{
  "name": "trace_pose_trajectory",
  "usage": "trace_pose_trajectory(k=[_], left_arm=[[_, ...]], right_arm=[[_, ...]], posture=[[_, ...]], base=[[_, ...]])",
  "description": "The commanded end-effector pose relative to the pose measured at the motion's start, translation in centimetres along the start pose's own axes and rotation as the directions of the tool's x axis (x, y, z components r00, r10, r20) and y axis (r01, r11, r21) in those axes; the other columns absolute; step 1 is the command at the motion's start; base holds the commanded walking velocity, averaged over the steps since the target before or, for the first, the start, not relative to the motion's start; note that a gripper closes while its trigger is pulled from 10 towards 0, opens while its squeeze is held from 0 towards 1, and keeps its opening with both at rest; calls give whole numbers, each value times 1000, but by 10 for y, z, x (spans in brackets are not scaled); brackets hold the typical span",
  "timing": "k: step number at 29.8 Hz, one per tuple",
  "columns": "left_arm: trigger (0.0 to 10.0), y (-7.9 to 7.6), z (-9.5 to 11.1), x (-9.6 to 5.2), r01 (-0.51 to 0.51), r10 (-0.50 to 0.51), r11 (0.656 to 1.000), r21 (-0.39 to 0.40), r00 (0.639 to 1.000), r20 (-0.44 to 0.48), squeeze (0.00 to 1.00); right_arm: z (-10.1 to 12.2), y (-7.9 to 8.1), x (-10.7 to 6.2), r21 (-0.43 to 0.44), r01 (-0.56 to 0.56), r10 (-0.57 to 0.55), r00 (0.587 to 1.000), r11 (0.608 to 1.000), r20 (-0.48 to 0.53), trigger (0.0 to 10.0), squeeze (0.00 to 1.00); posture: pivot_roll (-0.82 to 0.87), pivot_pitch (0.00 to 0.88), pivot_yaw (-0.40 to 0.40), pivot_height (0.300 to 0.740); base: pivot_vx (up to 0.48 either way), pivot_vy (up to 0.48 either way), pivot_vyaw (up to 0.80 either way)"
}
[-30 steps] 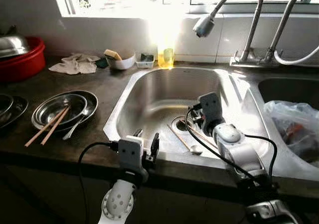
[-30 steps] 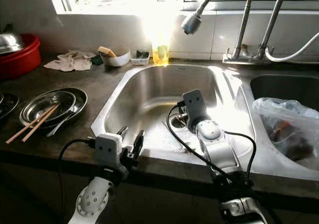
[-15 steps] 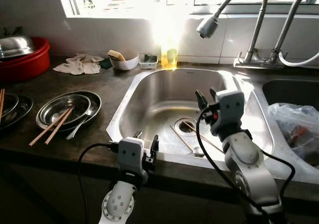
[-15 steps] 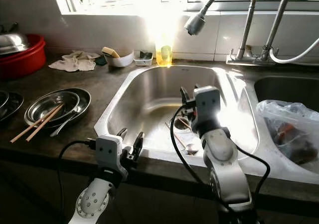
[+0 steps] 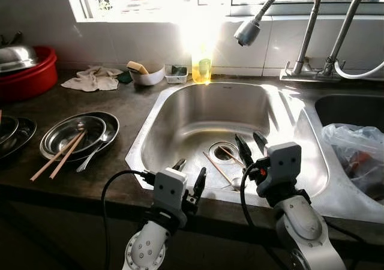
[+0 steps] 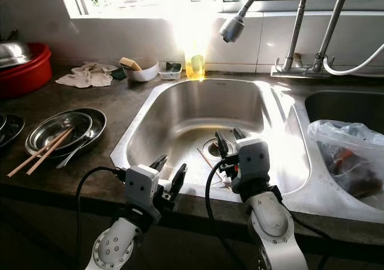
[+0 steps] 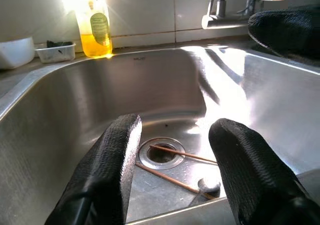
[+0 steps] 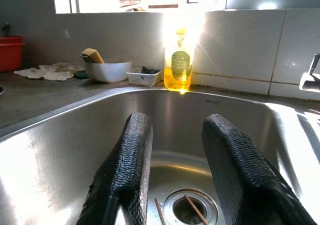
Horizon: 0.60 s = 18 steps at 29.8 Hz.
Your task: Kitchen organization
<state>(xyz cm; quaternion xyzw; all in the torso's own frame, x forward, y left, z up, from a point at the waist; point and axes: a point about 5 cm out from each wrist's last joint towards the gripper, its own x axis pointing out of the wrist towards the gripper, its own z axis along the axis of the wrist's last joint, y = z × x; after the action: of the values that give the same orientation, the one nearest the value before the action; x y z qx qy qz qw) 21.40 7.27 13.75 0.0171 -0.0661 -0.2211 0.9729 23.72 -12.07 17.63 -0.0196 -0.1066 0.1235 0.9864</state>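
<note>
Two wooden chopsticks (image 5: 218, 168) and a metal spoon (image 5: 236, 182) lie on the bottom of the steel sink (image 5: 150, 126), beside the drain (image 5: 223, 152). My right gripper (image 5: 248, 141) is open with nothing in it, raised over the front part of the basin and just short of the drain. Its wrist view looks between the fingers (image 8: 125, 160) toward the drain and a chopstick (image 8: 195, 208). My left gripper (image 5: 191, 170) is open and empty at the sink's front rim. In its wrist view the chopsticks (image 7: 170, 178) and spoon (image 7: 209, 185) lie beyond its fingers (image 7: 112, 160).
On the left counter stacked steel bowls (image 5: 75, 130) hold chopsticks (image 5: 58, 155) and a spoon. Further back are a red basin (image 5: 27, 77), a cloth (image 5: 90, 78), a white bowl with a sponge (image 5: 146, 75) and a soap bottle (image 5: 201, 66). Faucets (image 5: 300, 24) overhang the sink. A plastic bag (image 5: 355, 150) fills the right basin.
My right gripper has drawn back from down by the drain to above the front of the basin, empty. My left gripper has shifted slightly right along the rim.
</note>
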Motion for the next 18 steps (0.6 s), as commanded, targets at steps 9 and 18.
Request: trace_pose_trajectory(k=[9,18], left_arm=[[10000,-2,5,-4,48,-48,999,12,999,11,0],[10000,-3,2,-5,34,-34,999,1,999,-4,0]], right_arm=[[7,7,-2,7,-59,58,998,998,35,10000,0],[7,10,0,19,-56,55,998,998,35,10000,0]], posture=[[26,12,22,740],[27,12,22,740]], base=[[0,0,0],[0,0,0]])
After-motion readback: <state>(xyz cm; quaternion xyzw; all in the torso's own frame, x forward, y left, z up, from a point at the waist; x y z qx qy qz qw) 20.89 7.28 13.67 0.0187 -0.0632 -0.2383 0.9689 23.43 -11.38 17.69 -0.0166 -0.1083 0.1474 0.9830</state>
